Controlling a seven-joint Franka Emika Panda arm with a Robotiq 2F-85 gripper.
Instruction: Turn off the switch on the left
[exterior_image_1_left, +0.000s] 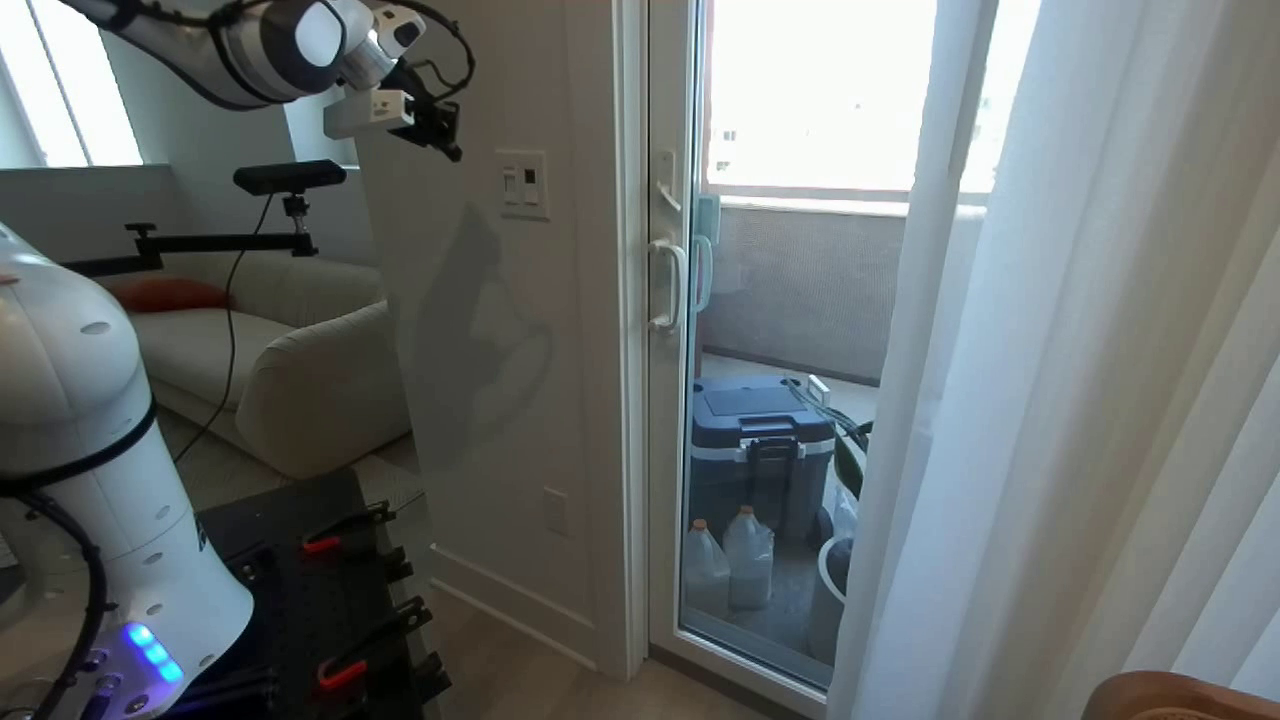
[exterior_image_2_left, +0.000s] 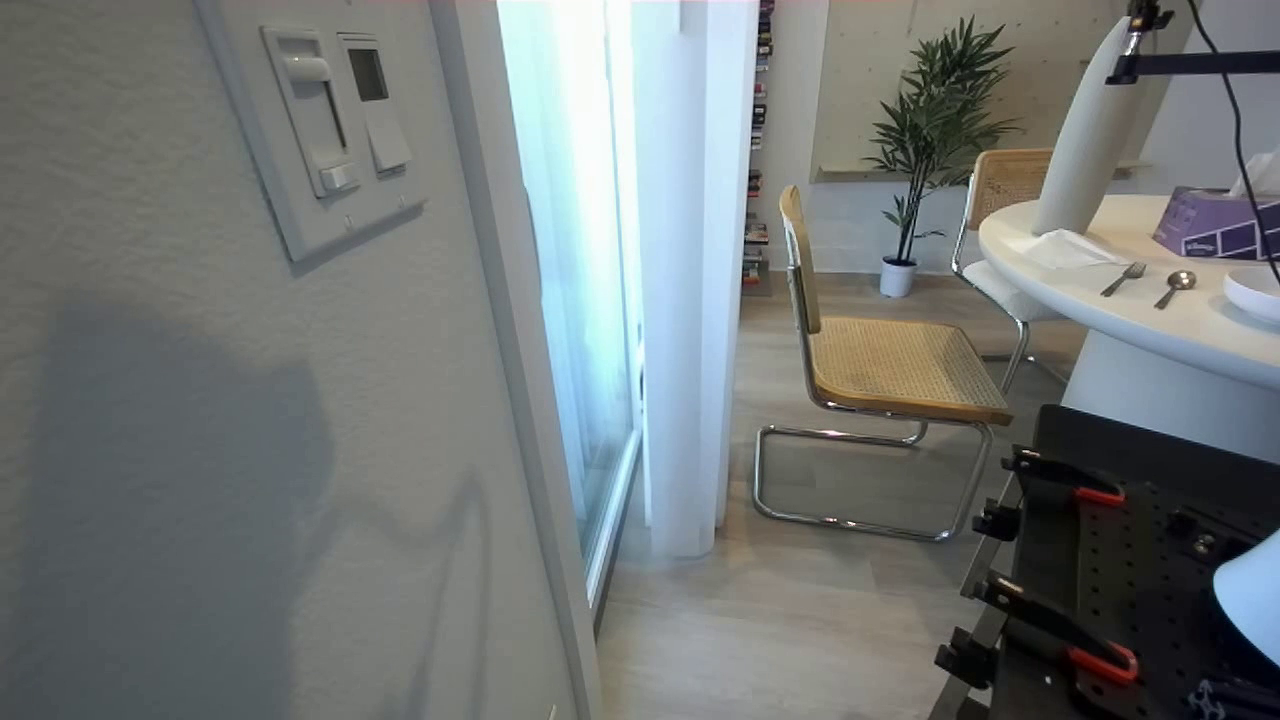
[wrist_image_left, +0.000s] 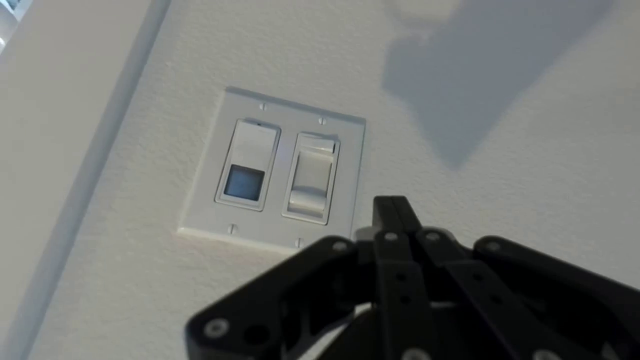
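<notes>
Hand (wrist_image_left: 392, 204): fully narrowed, nothing between the tips; in an exterior view, apart from the plate (wrist_image_left: 282, 165), above and left of it; gap to the wall (exterior_image_1_left: 500, 480) not readable.
Left switch (wrist_image_left: 311, 172): left half of the plate in both exterior views; on the right in the wrist view, which stands upside down.
Rocker (wrist_image_left: 318, 145): small tab at the left switch's lower end; likely the on-off part; on or off, cannot tell.
Slider (exterior_image_2_left: 306, 69): top of its slot in an exterior view; perhaps a dimmer.
Rocker feel: judged stiff, smooth plastic, a little slippery, light to press; fixed in place, so no weight to carry; a hard shove could crack it.
Rocker hold: no pinch called for; tips square on the tab, then a gentle push.
Right switch (wrist_image_left: 250, 159): dark window, just beside; a sideways slip could press it instead.
Plate edge: slightly proud of the wall; tips could catch there.
Frame (exterior_image_1_left: 630, 300): near, right of the plate in both exterior views; likely limits travel that way.
Wall: runs on left of and below the plate; probably the roomier approach.
Camera (exterior_image_1_left: 290, 178): below the forearm (exterior_image_1_left: 260, 52) in an exterior view; depth between them unclear; a possible snag.
</notes>
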